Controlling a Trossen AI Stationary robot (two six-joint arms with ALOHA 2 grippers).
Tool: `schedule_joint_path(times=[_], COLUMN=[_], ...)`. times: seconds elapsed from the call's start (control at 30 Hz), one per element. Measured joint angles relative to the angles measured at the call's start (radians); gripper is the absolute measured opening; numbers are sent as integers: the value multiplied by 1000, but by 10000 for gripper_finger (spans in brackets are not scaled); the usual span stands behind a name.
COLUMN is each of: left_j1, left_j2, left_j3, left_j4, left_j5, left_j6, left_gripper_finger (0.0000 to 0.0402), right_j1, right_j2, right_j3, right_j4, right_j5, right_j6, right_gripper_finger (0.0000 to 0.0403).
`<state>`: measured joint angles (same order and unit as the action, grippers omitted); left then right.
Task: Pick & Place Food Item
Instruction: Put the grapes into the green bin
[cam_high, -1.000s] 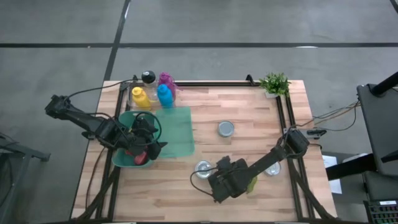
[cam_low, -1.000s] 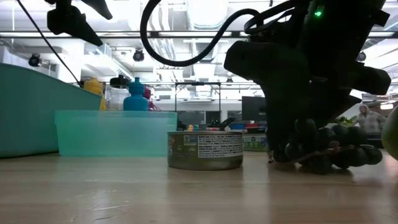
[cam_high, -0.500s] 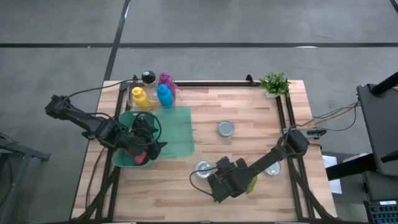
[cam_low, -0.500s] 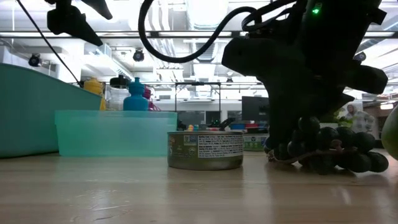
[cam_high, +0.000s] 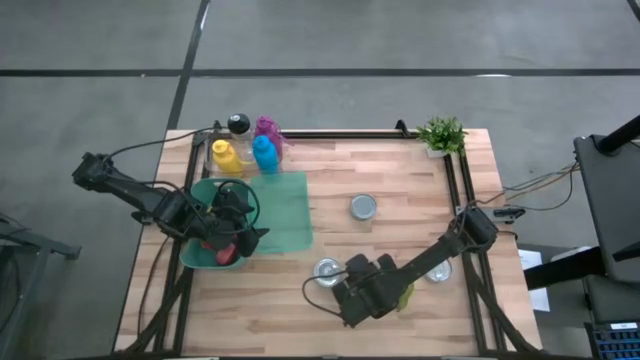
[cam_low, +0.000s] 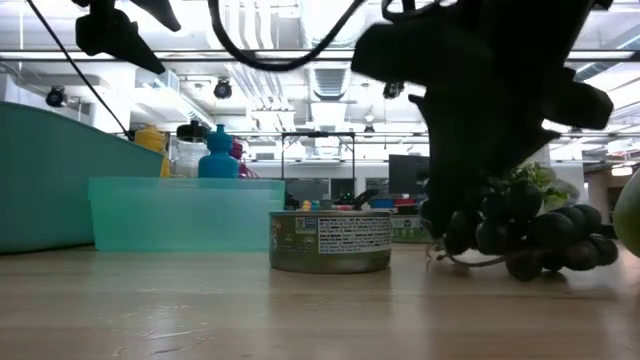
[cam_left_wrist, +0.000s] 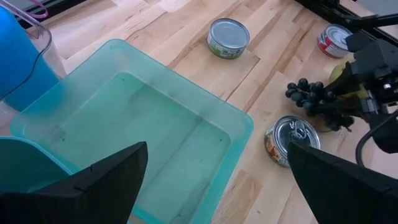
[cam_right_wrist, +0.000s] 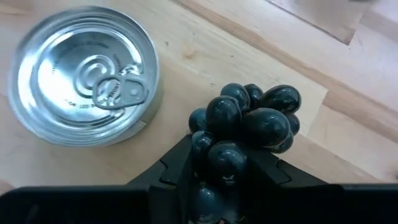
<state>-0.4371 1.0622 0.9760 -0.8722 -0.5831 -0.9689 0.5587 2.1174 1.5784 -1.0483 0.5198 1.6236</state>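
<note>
The right hand (cam_right_wrist: 227, 171) is clamped on a bunch of dark grapes (cam_right_wrist: 245, 127), its two dark fingers (cam_right_wrist: 180, 165) pressed against the stem end of the cluster. In the low view the grapes (cam_low: 520, 235) hang under the black bulk of the arm with a sliver of light beneath them — just clear of the wooden worktop (cam_low: 300, 310), near its front edge. Just beside them stands a small tin with a pull-tab lid (cam_right_wrist: 87, 74), seen side-on with its printed label (cam_low: 330, 240) in the low view and from above as a silver disc (cam_high: 327, 269). A second tin with a green rim (cam_left_wrist: 228, 37) sits farther back toward the middle of the worktop, and a third with a red label (cam_left_wrist: 334, 40) lies near the right rail, apart from the others. The left hand (cam_high: 243, 238) waits over the left side, its fingers (cam_left_wrist: 93, 180) spread wide apart with nothing between them, hovering above a translucent teal bin (cam_left_wrist: 149, 118) that rests beside a deeper teal tub (cam_high: 200, 250). Yellow, blue and purple bottles (cam_high: 245, 150) cluster at the back left corner, and a small potted plant (cam_high: 441, 134) stands at the back right.
</note>
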Motion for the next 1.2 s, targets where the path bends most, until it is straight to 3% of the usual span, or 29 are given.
schedule_joint_path(times=[0.33, 0.77, 0.97, 1.2], left_j1=[0, 0, 0, 0], left_j2=[0, 0, 0, 0], left_j3=[0, 0, 0, 0], left_j4=[0, 0, 0, 0], left_j5=[0, 0, 0, 0], left_j6=[0, 0, 0, 0], left_gripper_finger=[393, 393, 393, 393], right_j1=[0, -1, 5, 9], right_j2=[0, -1, -1, -1], right_j3=[143, 370, 327, 303], right_j4=[-104, -91, 146, 403], right_j5=[81, 338, 504, 520], right_j6=[-85, -528, -778, -1059], right_gripper_finger=[97, 97, 97, 97])
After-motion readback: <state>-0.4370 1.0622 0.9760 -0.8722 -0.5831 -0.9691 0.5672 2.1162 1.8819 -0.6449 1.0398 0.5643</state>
